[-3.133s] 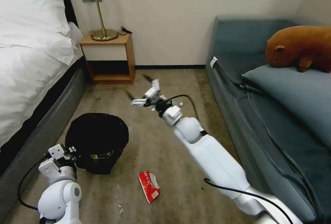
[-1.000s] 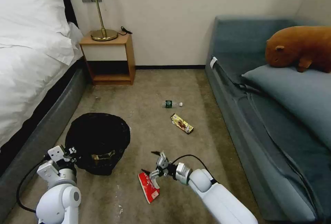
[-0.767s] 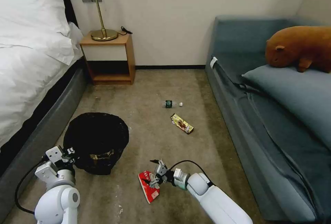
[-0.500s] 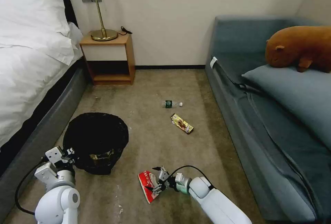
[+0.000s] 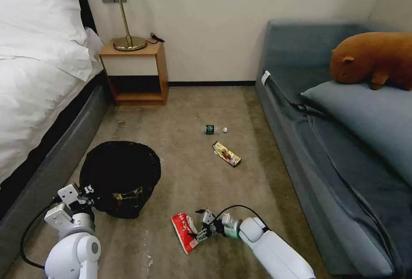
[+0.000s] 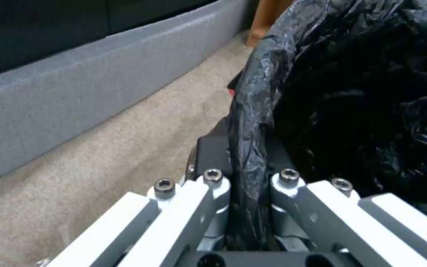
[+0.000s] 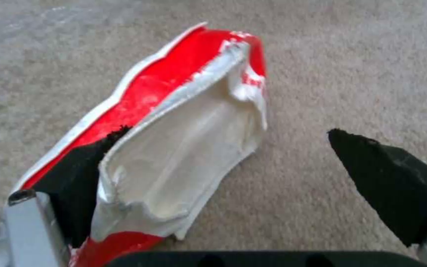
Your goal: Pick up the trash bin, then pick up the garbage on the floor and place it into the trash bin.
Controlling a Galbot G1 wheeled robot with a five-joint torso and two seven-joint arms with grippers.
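The trash bin, lined with a crinkly black bag, stands on the floor beside the bed. My left gripper is shut on its near rim, with bag plastic pinched between the fingers. A red-and-white packet lies on the carpet at the front. My right gripper is open and low at the packet. One finger touches the packet's edge, the other stands apart over bare carpet. Farther off lie a gold-brown snack wrapper and a small clear bottle.
A bed with a grey base runs along the left. A wooden nightstand with a brass lamp stands at the back wall. A blue-grey sofa with a brown plush toy lines the right.
My right arm swung back from the middle of the floor, came down near the packet and slid its open fingers onto the packet's edge. The left gripper kept its hold on the bin.
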